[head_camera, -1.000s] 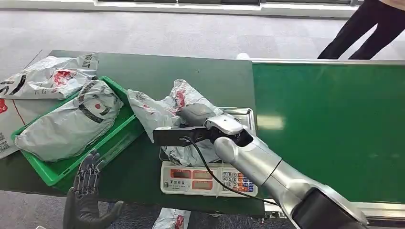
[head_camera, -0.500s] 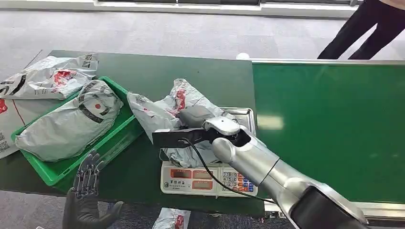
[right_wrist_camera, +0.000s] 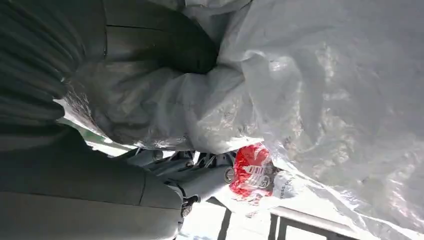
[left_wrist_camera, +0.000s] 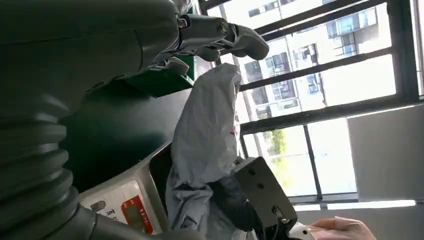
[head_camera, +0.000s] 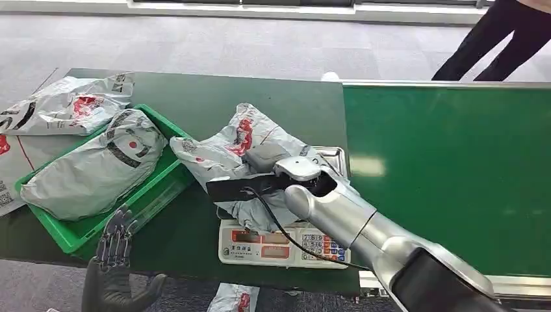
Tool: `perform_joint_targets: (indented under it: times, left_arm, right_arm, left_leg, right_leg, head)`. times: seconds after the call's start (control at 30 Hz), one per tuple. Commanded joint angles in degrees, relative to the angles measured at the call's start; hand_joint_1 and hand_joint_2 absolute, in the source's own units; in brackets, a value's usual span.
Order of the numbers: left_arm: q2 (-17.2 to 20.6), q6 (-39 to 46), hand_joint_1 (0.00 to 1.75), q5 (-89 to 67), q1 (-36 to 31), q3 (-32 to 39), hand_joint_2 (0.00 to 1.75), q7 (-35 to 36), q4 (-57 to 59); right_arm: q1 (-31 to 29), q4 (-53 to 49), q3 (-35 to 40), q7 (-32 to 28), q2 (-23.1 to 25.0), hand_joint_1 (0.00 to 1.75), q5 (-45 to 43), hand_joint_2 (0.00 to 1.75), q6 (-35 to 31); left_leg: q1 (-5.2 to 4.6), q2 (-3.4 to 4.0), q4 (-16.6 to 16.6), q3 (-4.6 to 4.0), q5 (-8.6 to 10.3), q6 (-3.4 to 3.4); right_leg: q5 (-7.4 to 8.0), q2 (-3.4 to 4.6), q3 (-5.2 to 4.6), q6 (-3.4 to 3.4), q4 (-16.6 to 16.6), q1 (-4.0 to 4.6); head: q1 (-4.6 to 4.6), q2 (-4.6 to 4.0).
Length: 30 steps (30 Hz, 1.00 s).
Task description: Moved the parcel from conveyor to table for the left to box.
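Observation:
A crumpled grey parcel (head_camera: 242, 138) with red print is held by my right hand (head_camera: 268, 160) just over the scale (head_camera: 279, 244). Its lower folds still reach the scale's steel pan. In the right wrist view the fingers (right_wrist_camera: 165, 47) dig into the grey plastic (right_wrist_camera: 310, 80). My left hand (head_camera: 114, 259) hangs open below the table's near edge, left of the scale, with its fingers spread. From the left wrist view the parcel (left_wrist_camera: 207, 130) rises above the scale (left_wrist_camera: 120, 200), beyond my left hand's fingertips (left_wrist_camera: 215, 35).
A green tray (head_camera: 70, 235) at the left holds another grey parcel (head_camera: 97, 166). More parcels (head_camera: 65, 104) lie on the table behind it. The green conveyor (head_camera: 448, 175) runs on the right. A person's dark legs (head_camera: 500, 39) stand beyond it.
My right hand has raised the parcel and carried it a little left, so more of it shows above the hand. The left hand has hardly moved.

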Motion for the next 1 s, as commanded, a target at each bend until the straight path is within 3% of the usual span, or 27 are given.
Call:
perform_joint_targets:
  times: [0.03, 1.0]
  left_arm:
    - [-0.69, -0.46, 0.00, -0.14, -0.01, 2.33, 1.75, 0.33, 1.17]
    - [-0.69, -0.46, 0.00, -0.14, -0.01, 2.33, 1.75, 0.33, 1.17]
  right_arm:
    - [-2.84, 4.09, 2.51, 0.00, 0.50, 1.01, -0.07, 1.75, 0.42]
    - [-2.84, 4.09, 2.51, 0.00, 0.50, 1.01, -0.07, 1.75, 0.42]
  left_leg:
    - [-0.04, 0.12, -0.06, 0.05, -0.01, 0.03]
    - [-0.02, 0.08, -0.02, 0.02, -0.02, 0.02]
  right_leg:
    - [0.01, 0.11, -0.01, -0.04, -0.03, -0.03]
    - [0.00, 0.07, -0.02, -0.03, 0.00, -0.01]
  head:
    - [0.00, 0.00]
    - [0.00, 0.00]
